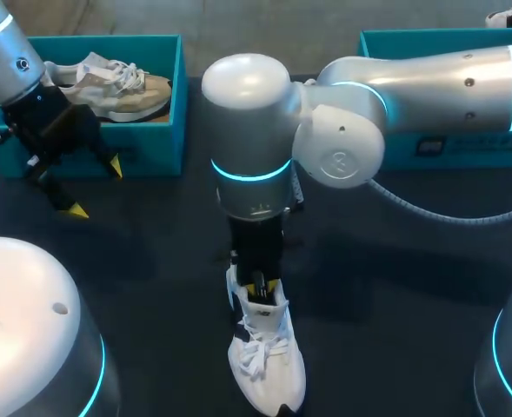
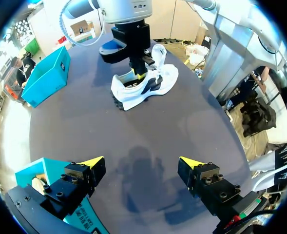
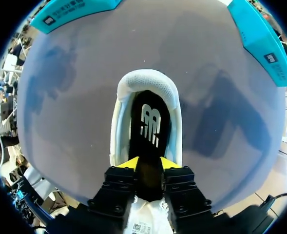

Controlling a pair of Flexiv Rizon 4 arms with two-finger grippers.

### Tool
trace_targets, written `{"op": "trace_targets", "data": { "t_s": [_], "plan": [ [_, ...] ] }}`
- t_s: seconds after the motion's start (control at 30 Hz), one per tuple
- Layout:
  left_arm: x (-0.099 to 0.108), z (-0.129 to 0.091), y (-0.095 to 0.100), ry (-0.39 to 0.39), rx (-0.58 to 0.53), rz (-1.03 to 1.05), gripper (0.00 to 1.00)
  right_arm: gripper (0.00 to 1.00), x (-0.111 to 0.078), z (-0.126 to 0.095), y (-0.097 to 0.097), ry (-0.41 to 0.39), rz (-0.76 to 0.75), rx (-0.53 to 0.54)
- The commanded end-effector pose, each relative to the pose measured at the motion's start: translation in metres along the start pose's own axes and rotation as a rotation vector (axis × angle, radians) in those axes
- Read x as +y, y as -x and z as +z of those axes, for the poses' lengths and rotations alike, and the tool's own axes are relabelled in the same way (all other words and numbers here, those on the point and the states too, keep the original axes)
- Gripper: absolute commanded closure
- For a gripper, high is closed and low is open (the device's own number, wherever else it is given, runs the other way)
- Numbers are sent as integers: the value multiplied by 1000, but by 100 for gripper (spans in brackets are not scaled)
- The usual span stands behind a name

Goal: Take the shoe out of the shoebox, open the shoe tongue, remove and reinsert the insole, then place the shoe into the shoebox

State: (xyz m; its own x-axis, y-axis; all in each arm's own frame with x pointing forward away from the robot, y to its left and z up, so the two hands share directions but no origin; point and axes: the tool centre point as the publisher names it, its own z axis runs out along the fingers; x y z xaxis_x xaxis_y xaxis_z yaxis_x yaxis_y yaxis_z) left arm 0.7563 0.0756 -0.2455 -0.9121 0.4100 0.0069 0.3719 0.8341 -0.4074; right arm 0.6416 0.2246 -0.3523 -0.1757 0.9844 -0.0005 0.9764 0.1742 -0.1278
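Observation:
A white shoe [image 1: 269, 365] lies on the dark table near its front edge, toe toward me. My right arm reaches in to the middle, with its gripper [image 1: 257, 285] down in the shoe's opening. In the right wrist view the right gripper [image 3: 148, 163] has its yellow tips a little apart over the black insole [image 3: 150, 122], which lies flat inside the shoe [image 3: 148, 80]. My left gripper [image 1: 96, 187] hangs wide open and empty in front of the teal shoebox [image 1: 142, 143]. From the left wrist, the left gripper [image 2: 141, 163] faces the shoe [image 2: 148, 85] far ahead.
A beige shoe [image 1: 116, 87] rests inside the left shoebox. A second teal box [image 1: 447, 143] stands at the back right, behind my right arm. Bare tabletop lies between the left gripper and the white shoe.

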Motion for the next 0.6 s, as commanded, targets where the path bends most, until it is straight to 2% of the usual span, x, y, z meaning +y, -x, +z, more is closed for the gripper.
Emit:
{"op": "trace_targets", "data": {
  "t_s": [0.03, 0.1, 0.2, 0.3, 0.33, 0.6],
  "plan": [
    [0, 0, -1, 2, 0, 0, 0, 63, -2, 4, 5, -5, -3, 20],
    [0, 0, -1, 2, 0, 0, 0, 61, -3, 6, 5, -9, -3, 24],
    [0, 0, -1, 2, 0, 0, 0, 51, -5, 7, 7, -21, -3, 33],
    [0, 0, -1, 2, 0, 0, 0, 8, -6, 7, 7, -25, -5, 37],
    [0, 0, -1, 2, 0, 0, 0, 0, -7, 7, 7, -26, -5, 38],
    [0, 0, -1, 2, 0, 0, 0, 0, -9, 5, 4, -27, -7, 38]
  ]
}}
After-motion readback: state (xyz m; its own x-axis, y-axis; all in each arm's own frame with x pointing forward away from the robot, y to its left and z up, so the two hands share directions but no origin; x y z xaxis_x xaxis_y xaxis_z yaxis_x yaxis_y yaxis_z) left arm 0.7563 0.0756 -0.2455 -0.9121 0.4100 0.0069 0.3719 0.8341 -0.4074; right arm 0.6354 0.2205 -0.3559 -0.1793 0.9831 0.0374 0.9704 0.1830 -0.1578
